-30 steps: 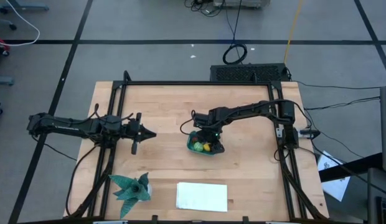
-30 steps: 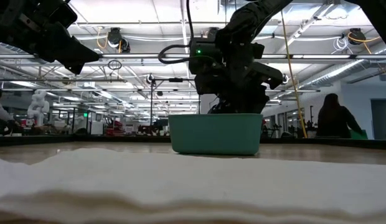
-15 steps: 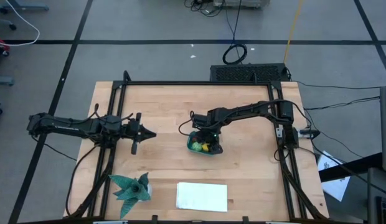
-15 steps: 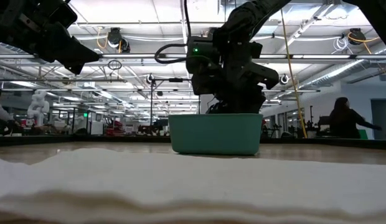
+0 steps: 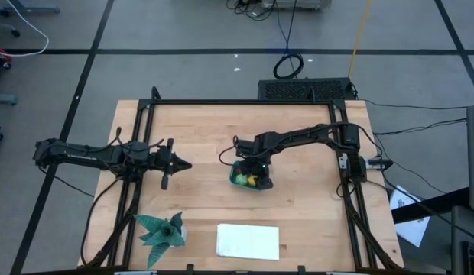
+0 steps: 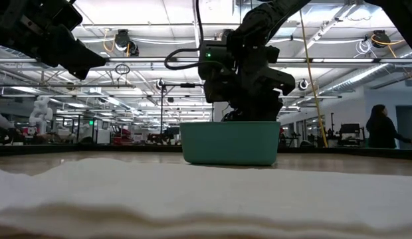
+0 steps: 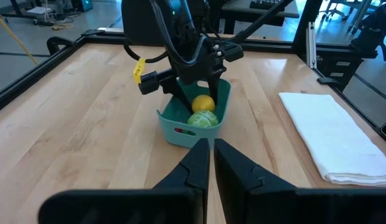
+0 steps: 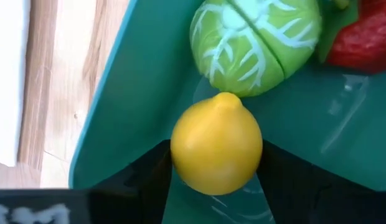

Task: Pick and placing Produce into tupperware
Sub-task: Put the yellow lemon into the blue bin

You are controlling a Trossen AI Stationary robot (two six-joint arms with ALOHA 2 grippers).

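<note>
The teal tub [image 5: 240, 184] stands near the middle of the table, seen side-on in the low view [image 6: 229, 143]. Inside lie the light green round toy [image 8: 258, 40] and the red toy [image 8: 361, 37]. The yellow lemon-shaped toy [image 8: 216, 143] is also inside, between the fingers of my right gripper [image 5: 253, 169], which reaches down into the tub and is not yet shut on it. My left gripper [image 5: 185, 164] hovers shut over the table's left part, pointing toward the tub [image 7: 180, 132]. My right gripper has its two fingers open at two opposite sides [image 8: 180, 155] of the yellow toy, coming from above and pointing down into the tub. The toy sits low inside the tub next to the green one [image 7: 203, 120]; whether it rests on the floor, I cannot tell.
A folded white cloth [image 5: 248, 241] lies at the near edge, filling the low view's foreground [image 6: 193, 199]. A spiky teal star-shaped thing [image 5: 162, 229] sits at the near left. Black frame rails [image 5: 137, 153] run along both sides. Bare wood lies between the tub and the left gripper.
</note>
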